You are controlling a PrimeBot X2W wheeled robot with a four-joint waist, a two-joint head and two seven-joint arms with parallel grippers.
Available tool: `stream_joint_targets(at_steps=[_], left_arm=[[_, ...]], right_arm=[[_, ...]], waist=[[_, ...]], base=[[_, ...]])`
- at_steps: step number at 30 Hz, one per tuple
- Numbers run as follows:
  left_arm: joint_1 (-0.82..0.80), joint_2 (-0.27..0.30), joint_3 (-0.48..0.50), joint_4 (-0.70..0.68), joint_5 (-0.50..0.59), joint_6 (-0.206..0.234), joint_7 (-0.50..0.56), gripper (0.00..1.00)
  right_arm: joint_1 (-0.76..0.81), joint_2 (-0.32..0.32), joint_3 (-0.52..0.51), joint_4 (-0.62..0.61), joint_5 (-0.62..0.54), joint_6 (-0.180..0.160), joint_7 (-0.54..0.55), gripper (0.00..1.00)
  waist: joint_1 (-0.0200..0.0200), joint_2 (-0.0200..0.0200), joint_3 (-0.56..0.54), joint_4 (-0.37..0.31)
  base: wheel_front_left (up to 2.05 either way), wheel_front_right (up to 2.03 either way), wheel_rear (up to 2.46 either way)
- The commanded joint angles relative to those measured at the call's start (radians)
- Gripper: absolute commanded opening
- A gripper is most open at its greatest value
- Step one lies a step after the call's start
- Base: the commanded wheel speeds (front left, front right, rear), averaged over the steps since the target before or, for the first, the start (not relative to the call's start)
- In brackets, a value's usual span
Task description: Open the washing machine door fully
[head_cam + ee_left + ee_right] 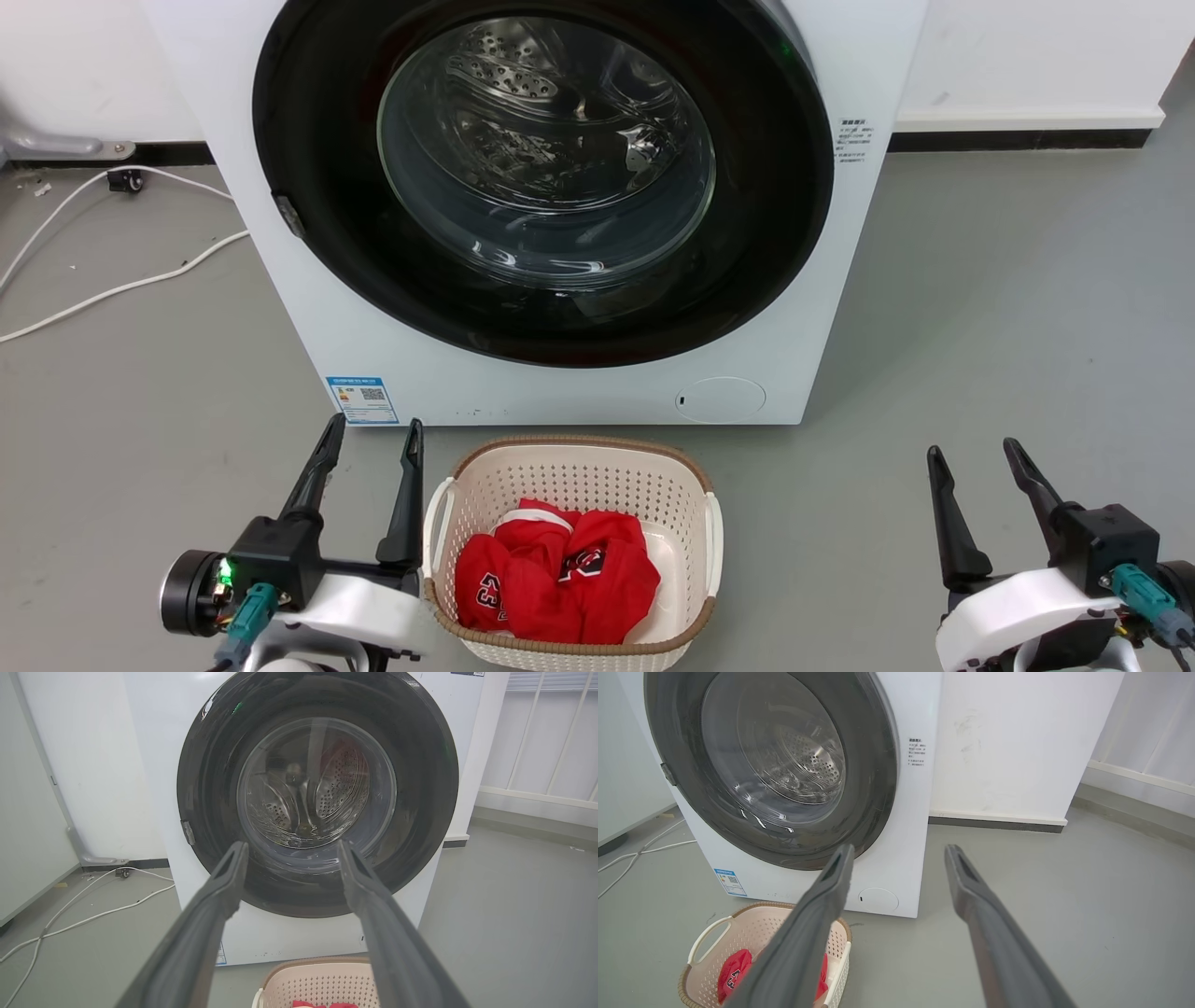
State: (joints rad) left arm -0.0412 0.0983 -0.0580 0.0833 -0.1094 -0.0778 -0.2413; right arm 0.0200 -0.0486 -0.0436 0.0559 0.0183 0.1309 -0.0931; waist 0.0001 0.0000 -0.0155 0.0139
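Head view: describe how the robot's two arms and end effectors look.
The left end effector and right end effector each have two long, dark, tapering fingers on a black block, a glossy white wrist shell and a teal cable connector. The left wrist carries a lit green light and a round black cylinder.

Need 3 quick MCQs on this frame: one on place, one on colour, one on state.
1. Where is the laundry basket?
A) on the floor before the washing machine
B) atop it
C) behind it

2. What colour are the clothes in the basket?
A) blue
B) red
C) green

3. The washing machine door is:
A) wide open
B) half open
C) shut

Answers:
1. A, it sits on the floor between the left claw and the right claw.
2. B, red cloth fills its bottom.
3. C, the door lies flush against the white front.
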Motion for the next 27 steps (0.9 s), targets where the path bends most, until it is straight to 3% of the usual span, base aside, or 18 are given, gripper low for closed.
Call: stream_joint_targets(at_steps=[1,10,27], left_arm=[[0.013,0.001,-0.001,-0.006,0.019,0.007,-0.009,1.0],[0.022,-0.009,0.004,-0.001,0.075,0.008,-0.026,1.0],[0.026,-0.023,0.021,0.013,0.066,-0.001,-0.024,1.0]], right_arm=[[-0.016,-0.003,0.001,-0.006,-0.018,0.0,-0.007,1.0],[-0.014,-0.003,-0.005,-0.003,-0.061,0.0,-0.018,1.0],[-0.015,-0.003,-0.006,0.015,-0.013,0.0,-0.02,1.0]], waist=[[-0.0001,0.0,0.0,0.001],[-0.0001,0.0,-0.001,0.007],[-0.0001,0.0,-0.001,0.008]], base=[[0.0,0.0,0.0],[0.0,0.0,0.0],[0.0,0.0,0.0]])
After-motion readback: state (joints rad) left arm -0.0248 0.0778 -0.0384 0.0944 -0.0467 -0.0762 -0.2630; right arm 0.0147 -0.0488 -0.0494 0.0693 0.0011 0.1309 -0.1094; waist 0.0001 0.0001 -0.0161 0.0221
